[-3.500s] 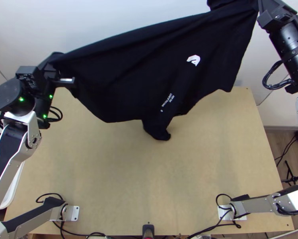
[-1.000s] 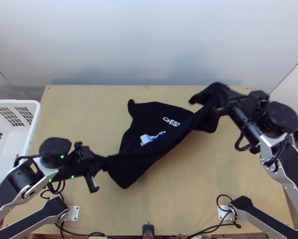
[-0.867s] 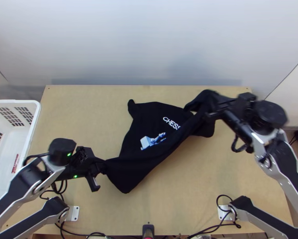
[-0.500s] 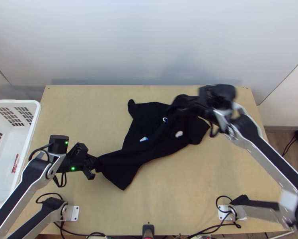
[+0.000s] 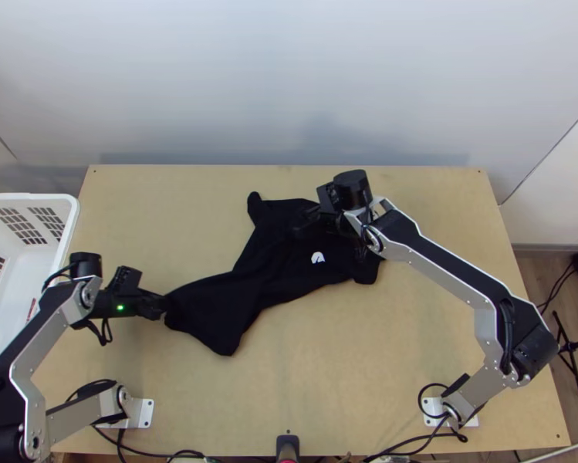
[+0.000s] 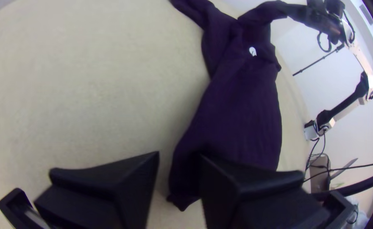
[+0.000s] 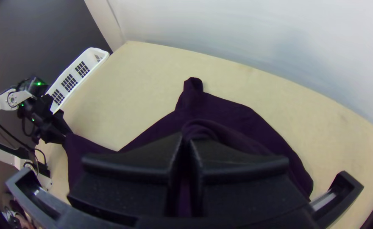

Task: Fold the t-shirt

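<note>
The black t-shirt point(image 5: 219, 302) lies bunched and twisted across the middle of the table, one end towards the left arm and a white print near its other end. Beside its left end is my left gripper point(image 5: 163, 307). In the left wrist view my left gripper point(image 6: 179, 155) is open, with the dark cloth point(image 6: 241, 110) against and partly behind one finger. My right gripper point(image 5: 302, 224) is over the shirt's far part. The right wrist view has my right gripper point(image 7: 186, 142) shut on a raised fold of the shirt point(image 7: 237, 112).
A white slatted basket point(image 5: 66, 224) stands at the table's left edge. Bare tabletop point(image 5: 350, 370) lies between the shirt and the near edge, where the arms' bases and cables are. A pale wall point(image 5: 289, 85) rises behind the far edge.
The shirt, first held up stretched between both arms, has come down onto the table. My right gripper has swept left with its part of the cloth. My left gripper has shifted slightly left since half a second ago.
</note>
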